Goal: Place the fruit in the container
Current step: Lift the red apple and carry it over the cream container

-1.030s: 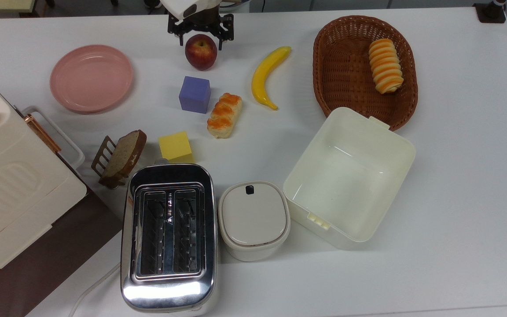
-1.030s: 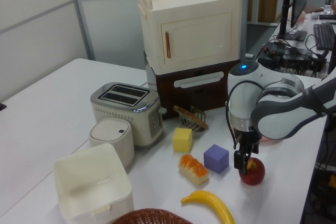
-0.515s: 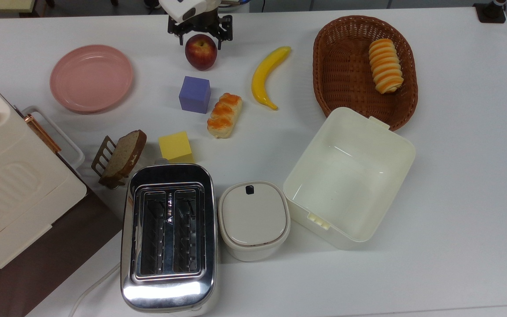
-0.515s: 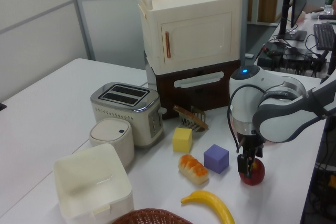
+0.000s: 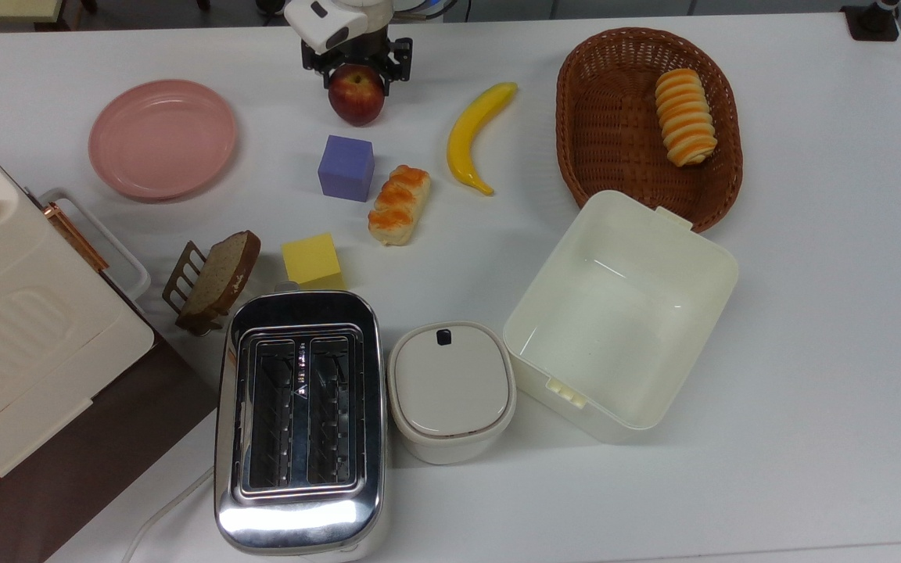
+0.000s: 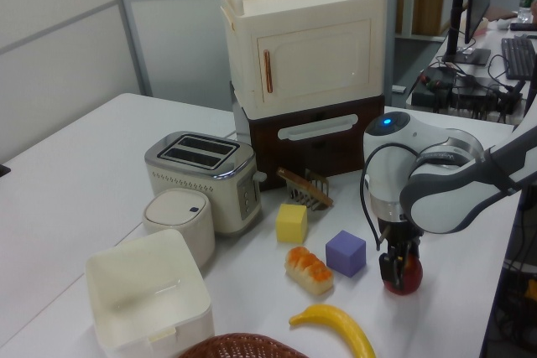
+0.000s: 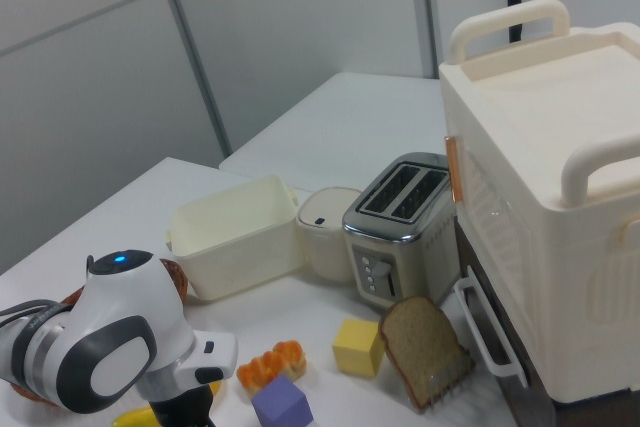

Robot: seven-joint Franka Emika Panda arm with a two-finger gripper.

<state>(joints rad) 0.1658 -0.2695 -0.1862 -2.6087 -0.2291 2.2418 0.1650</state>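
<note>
Claw astride apple, far from container.

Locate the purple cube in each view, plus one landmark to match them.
Top view: purple cube, upper centre, just below the apple.
Left view: lower right of centre, left of the apple and the gripper.
Right view: bottom edge, centre-left.
Shared landmark: the yellow cube, lying between the purple cube and the toaster.
</note>
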